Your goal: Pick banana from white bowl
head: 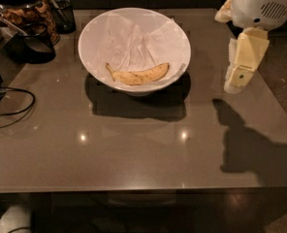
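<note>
The banana (138, 75), yellow with small brown speckles, lies curved along the near inner side of the white bowl (87, 52), on its crinkled white paper lining. The bowl stands at the back middle of the dark table (134, 149). My gripper (234, 84) hangs from the white arm (260, 6) at the right, above the table's right part. It is to the right of the bowl, about level with the bowl's near rim, and apart from it. It holds nothing that I can see. Its shadow falls on the table in front of it.
A dark glass jar with snacks (24, 13) and a black mesh cup (63, 16) stand at the back left. A black cable (10, 108) loops over the left edge. The table's front edge runs low across the view, and its right edge is just beyond the gripper.
</note>
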Controlling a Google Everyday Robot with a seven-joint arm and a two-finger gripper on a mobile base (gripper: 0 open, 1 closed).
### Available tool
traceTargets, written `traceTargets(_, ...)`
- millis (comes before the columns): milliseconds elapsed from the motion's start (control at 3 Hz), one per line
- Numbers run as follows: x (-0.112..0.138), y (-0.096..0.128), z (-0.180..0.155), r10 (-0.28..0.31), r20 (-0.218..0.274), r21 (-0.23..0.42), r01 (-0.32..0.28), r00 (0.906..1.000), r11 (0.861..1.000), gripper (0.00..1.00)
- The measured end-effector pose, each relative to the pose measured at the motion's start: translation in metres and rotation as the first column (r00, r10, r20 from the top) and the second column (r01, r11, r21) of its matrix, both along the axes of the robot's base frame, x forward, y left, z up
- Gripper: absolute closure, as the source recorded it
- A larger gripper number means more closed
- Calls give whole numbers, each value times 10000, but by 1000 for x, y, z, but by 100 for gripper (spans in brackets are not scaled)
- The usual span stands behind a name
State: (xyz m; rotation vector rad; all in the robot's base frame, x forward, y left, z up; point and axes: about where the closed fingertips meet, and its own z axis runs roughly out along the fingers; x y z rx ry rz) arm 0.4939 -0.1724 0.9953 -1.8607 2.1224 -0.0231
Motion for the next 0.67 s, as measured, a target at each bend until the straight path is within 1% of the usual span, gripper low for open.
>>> traceTargets(333, 20, 24, 7, 527, 94, -307, -524, 9986, 9982, 0)
traceTargets(667, 27, 30, 10, 570, 366, -207, -562, 9977, 9982, 0)
